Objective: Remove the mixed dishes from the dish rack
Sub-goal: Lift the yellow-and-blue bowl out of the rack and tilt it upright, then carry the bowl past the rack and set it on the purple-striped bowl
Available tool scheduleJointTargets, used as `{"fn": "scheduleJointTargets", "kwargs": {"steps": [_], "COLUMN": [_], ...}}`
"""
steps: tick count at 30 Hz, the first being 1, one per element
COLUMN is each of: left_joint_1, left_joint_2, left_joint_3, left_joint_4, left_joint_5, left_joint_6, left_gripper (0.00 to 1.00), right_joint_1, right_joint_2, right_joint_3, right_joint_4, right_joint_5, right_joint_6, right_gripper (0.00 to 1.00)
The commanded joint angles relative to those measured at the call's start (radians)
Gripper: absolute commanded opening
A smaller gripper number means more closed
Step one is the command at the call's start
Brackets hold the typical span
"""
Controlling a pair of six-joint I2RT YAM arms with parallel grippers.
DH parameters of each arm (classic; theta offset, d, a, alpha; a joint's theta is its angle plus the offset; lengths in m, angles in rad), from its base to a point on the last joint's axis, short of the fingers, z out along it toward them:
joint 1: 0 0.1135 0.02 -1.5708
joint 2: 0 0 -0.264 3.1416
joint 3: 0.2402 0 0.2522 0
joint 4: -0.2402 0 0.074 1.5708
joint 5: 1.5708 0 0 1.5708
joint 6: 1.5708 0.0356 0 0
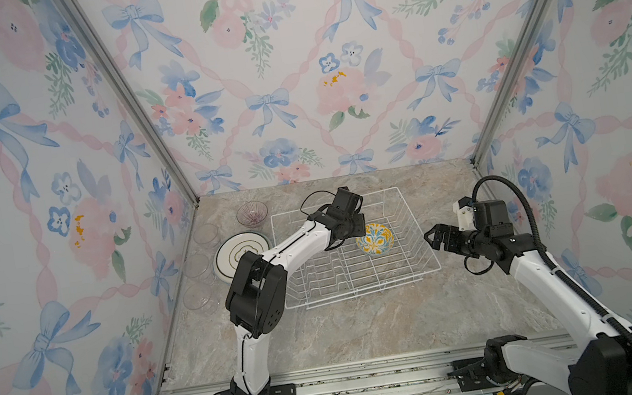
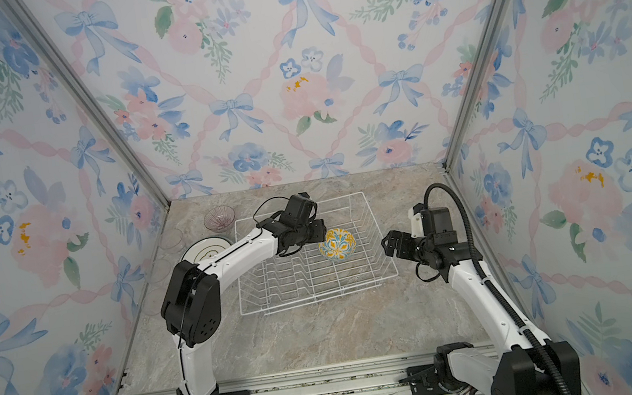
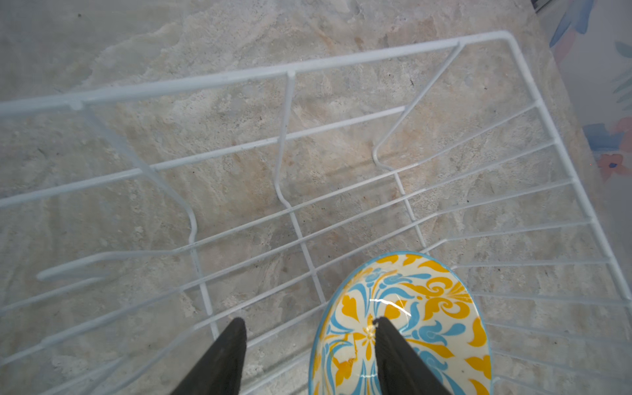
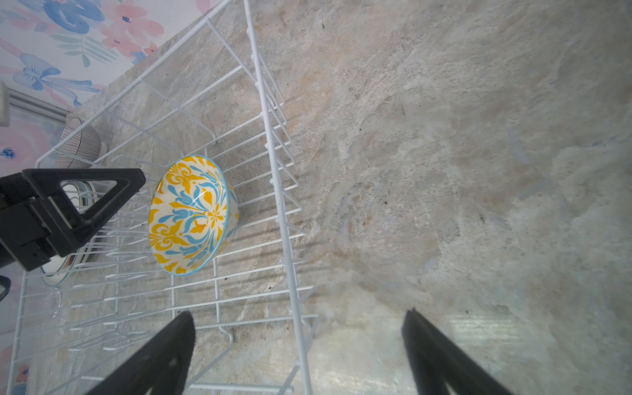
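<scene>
Bowl (image 3: 403,328) leans on rack (image 1: 412,210) wires; left tool (image 3: 309,323) straddles its rim, spread; right tool (image 4: 297,316) spread, idle.

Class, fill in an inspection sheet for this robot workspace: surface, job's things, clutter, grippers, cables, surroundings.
Surface: marbled stone table.
Job's things: floral bowl tilted, alone in the dish rack; striped bowl, plates and glasses outside it, left.
Clutter: nothing seen.
Grippers: left gripper astride the floral bowl's rim, not closed; right gripper open beside the rack.
Cables: black hose on right arm.
Surroundings: floral wallpaper.
</scene>
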Motion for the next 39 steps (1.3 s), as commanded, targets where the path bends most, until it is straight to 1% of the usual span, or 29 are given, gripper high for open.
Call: {"fn": "scheduleJointTargets", "kwargs": {"steps": [1,8,12,14,16,18,20,23,26,29,30,32,35,39], "left_joint_1": [0.002,0.005,0.004,0.004,0.003,0.004,0.004,0.004,0.004,0.005,0.007,0.007,0.012,0.039], "left_joint_2": [0.007,0.060,0.090,0.097,0.101,0.102,0.104,0.111,0.119,0.127,0.128,0.123,0.104,0.065], "left_joint_3": [-0.008,0.018,0.032,0.032,0.035,0.039,0.041,0.047,0.057,0.064,0.065,0.065,0.066,0.075], "left_joint_4": [-0.030,-0.058,-0.080,-0.080,-0.079,-0.080,-0.080,-0.080,-0.080,-0.079,-0.081,-0.080,-0.079,-0.079], "left_joint_5": [0.112,0.133,0.101,0.096,0.089,0.081,0.082,0.086,0.089,0.103,0.104,0.097,0.085,0.104], "left_joint_6": [-0.025,-0.006,0.005,0.008,0.009,0.012,0.014,0.013,0.010,0.009,0.010,0.009,0.008,-0.004], "left_gripper": [0.59,0.52,0.48,0.44,0.38,0.36,0.29,0.25,0.15,0.14,0.12,0.01,0.00,0.00], "right_joint_1": [-0.008,-0.009,-0.009,-0.008,-0.009,-0.008,-0.008,-0.008,-0.009,-0.008,-0.008,-0.008,-0.008,-0.008], "right_joint_2": [-0.003,-0.003,-0.004,-0.004,-0.002,-0.002,0.001,0.004,0.005,0.005,0.003,0.001,-0.002,-0.005], "right_joint_3": [-0.004,-0.004,-0.002,-0.002,-0.002,-0.002,0.000,0.000,0.002,0.001,0.001,0.001,0.001,0.000], "right_joint_4": [-0.001,-0.004,-0.003,-0.003,-0.002,0.000,-0.001,0.001,0.002,0.002,0.002,0.000,-0.002,-0.001], "right_joint_5": [-0.012,-0.012,-0.011,-0.012,-0.011,-0.012,-0.012,-0.012,-0.012,-0.011,-0.011,-0.010,-0.006,-0.006], "right_joint_6": [-0.008,-0.009,-0.007,-0.007,-0.007,-0.006,-0.006,-0.003,-0.003,-0.003,-0.004,-0.003,-0.003,-0.003], "right_gripper": [0.97,0.97,0.97,0.97,0.97,0.97,0.97,0.97,0.97,0.97,0.97,0.97,0.97,0.97]}}
